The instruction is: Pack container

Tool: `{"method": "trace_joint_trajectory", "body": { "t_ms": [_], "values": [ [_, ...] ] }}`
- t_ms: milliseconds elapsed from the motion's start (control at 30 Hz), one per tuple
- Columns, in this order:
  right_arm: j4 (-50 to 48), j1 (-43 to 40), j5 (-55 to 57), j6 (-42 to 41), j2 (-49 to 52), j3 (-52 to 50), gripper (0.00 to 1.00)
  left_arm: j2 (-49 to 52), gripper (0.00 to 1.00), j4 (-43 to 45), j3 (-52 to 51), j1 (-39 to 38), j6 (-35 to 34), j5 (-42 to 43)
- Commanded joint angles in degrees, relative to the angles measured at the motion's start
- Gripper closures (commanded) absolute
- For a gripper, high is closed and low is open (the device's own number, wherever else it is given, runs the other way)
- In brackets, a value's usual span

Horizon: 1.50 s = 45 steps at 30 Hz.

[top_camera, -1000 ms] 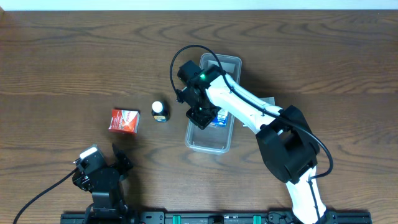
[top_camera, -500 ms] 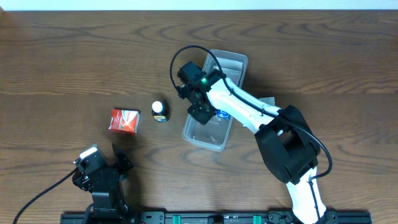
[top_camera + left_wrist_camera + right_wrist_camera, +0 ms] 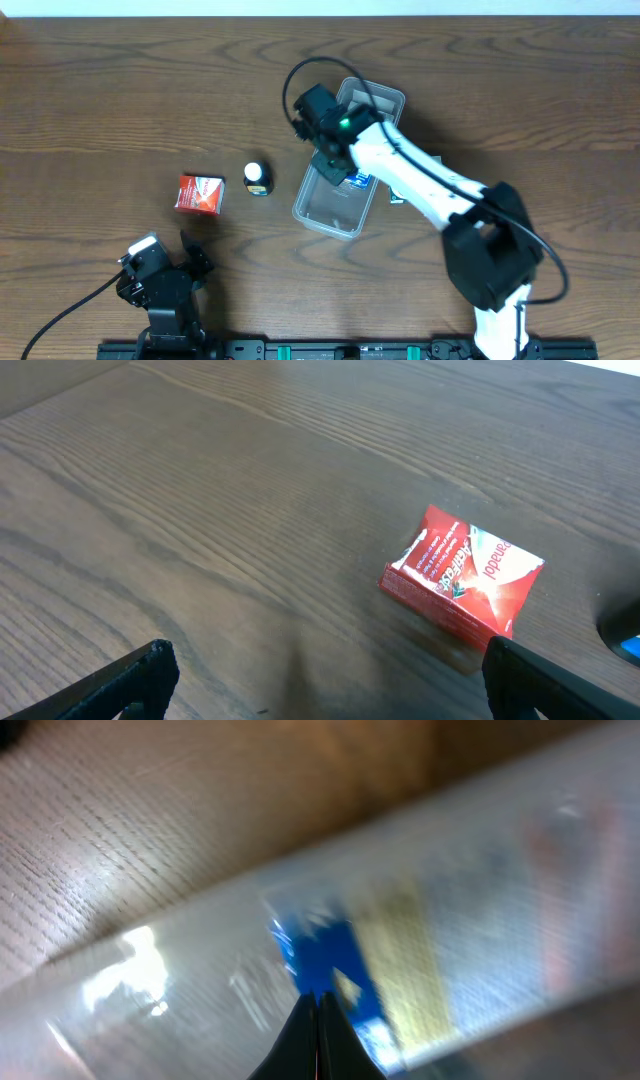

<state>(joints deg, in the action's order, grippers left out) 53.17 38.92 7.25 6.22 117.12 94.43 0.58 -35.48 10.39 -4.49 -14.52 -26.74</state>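
The container (image 3: 322,214) is a long clear plastic tray lying at a slant in the middle of the table, with a blue-labelled item (image 3: 359,181) inside. My right gripper (image 3: 331,164) is over the tray's middle, with its fingers pressed together. In the right wrist view the fingertips (image 3: 320,1002) point at the blurred tray (image 3: 180,990) and the blue item (image 3: 322,955); I see nothing between them. My left gripper (image 3: 330,690) is open and empty near the front left, short of a red box (image 3: 462,582).
The red box (image 3: 200,193) and a small dark bottle with a white cap (image 3: 257,178) stand left of the tray. The bottle's edge shows at the right of the left wrist view (image 3: 622,632). A flat pale item (image 3: 396,196) lies under the right arm.
The right gripper moved toward the far side and a little right. The tray swung with it, its far end going right and its near end left. The left arm has not moved.
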Motion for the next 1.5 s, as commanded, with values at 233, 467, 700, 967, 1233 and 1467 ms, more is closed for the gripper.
{"method": "trace_joint_trajectory", "body": {
  "t_ms": [233,467,700,967,1233,1467],
  "values": [
    [9.49,-5.51,1.25,-21.88,-10.82,0.2,0.39,-0.2,0.02,0.04,-1.05,0.35,0.76,-0.31],
    [9.51,-12.26,-0.22,-33.9,-10.49,-2.23,0.41,-0.2,0.02,0.04,-1.05,0.35,0.76,-0.31],
    [0.68,-13.55,-10.12,-35.54,-10.34,-8.33,0.49,-0.2,0.02,0.04,-1.05,0.35,0.76,-0.31],
    [-1.31,-13.03,-6.84,-43.41,-10.34,-11.78,0.7,-0.2,0.02,0.04,-1.05,0.35,0.76,-0.31],
    [-5.77,-12.96,-5.55,-37.79,-10.34,-14.12,0.75,-0.2,0.02,0.04,-1.05,0.35,0.76,-0.31],
    [-9.75,-12.98,-8.17,-25.09,-10.34,-14.1,0.87,-0.2,0.02,0.04,-1.05,0.35,0.76,-0.31]
  ]
}}
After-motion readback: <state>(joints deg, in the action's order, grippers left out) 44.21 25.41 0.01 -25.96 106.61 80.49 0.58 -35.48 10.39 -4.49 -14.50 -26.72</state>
